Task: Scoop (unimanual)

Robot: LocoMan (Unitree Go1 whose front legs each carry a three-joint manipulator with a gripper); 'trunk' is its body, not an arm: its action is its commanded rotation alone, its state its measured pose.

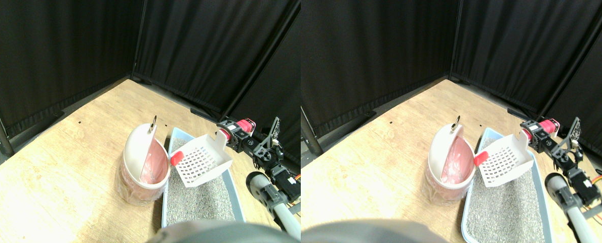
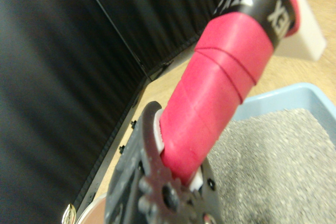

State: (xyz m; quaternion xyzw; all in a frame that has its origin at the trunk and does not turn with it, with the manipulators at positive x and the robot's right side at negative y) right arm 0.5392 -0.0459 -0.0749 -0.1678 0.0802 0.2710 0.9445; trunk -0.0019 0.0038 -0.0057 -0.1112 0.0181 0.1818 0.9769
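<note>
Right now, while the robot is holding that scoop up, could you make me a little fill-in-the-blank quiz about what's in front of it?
1. The white slotted scoop has a handle wrapped in ____ tape.
2. The grey litter lies in a light ____ tray.
3. A small red object sits at the scoop's front edge, next to the ____ bin.
4. The right gripper is shut on the scoop's ____.

Missing words: red; blue; pink; handle

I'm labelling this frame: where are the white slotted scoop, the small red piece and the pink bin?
white slotted scoop (image 1: 199,162): stereo pair view, its perforated floor.
small red piece (image 1: 176,158): stereo pair view, its middle.
pink bin (image 1: 137,190): stereo pair view, its outer wall.
</note>
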